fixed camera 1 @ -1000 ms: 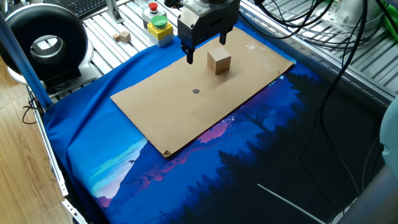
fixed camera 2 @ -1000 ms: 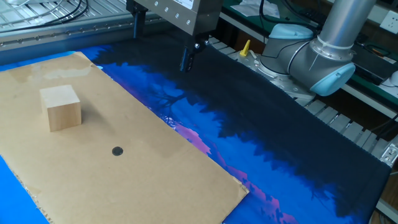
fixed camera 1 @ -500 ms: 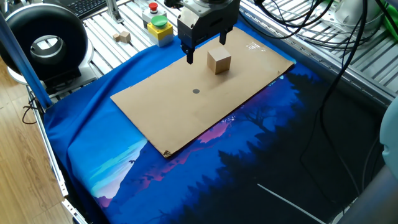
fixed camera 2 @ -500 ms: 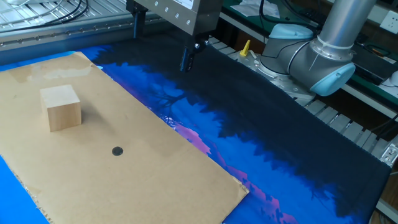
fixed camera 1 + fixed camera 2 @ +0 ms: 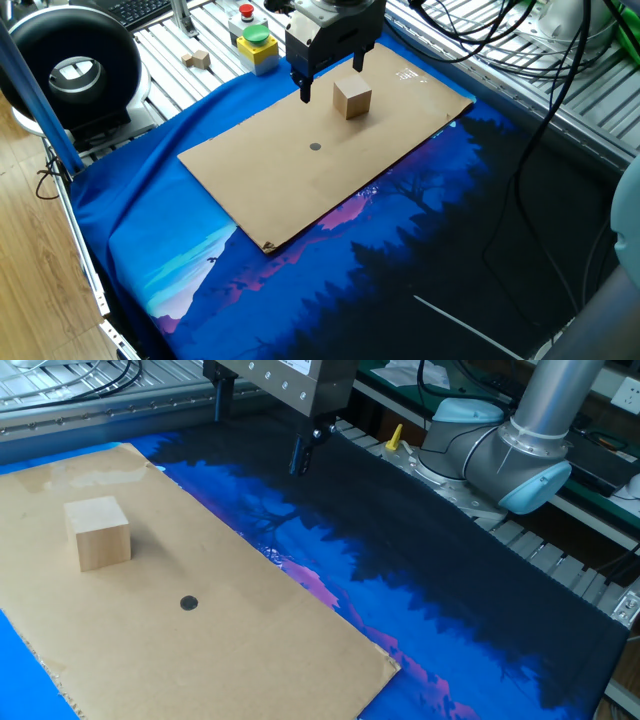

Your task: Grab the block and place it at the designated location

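Observation:
A light tan wooden block (image 5: 351,99) (image 5: 98,533) rests on the brown cardboard sheet (image 5: 300,180) (image 5: 150,650). The designated location is a small dark grey dot (image 5: 315,147) (image 5: 188,602) on the cardboard, a short way from the block. My gripper (image 5: 332,77) (image 5: 258,430) hangs open and empty high above the cardboard's near side, in front of the block, fingers pointing down. Nothing sits between its fingers (image 5: 305,88).
A blue printed cloth (image 5: 200,260) covers the table under the cardboard. A yellow box with green and red buttons (image 5: 255,40) and a much smaller pale cube (image 5: 198,59) lie beyond the cloth. A black ring light (image 5: 70,70) stands at the left. The arm's base (image 5: 520,450) is at the right.

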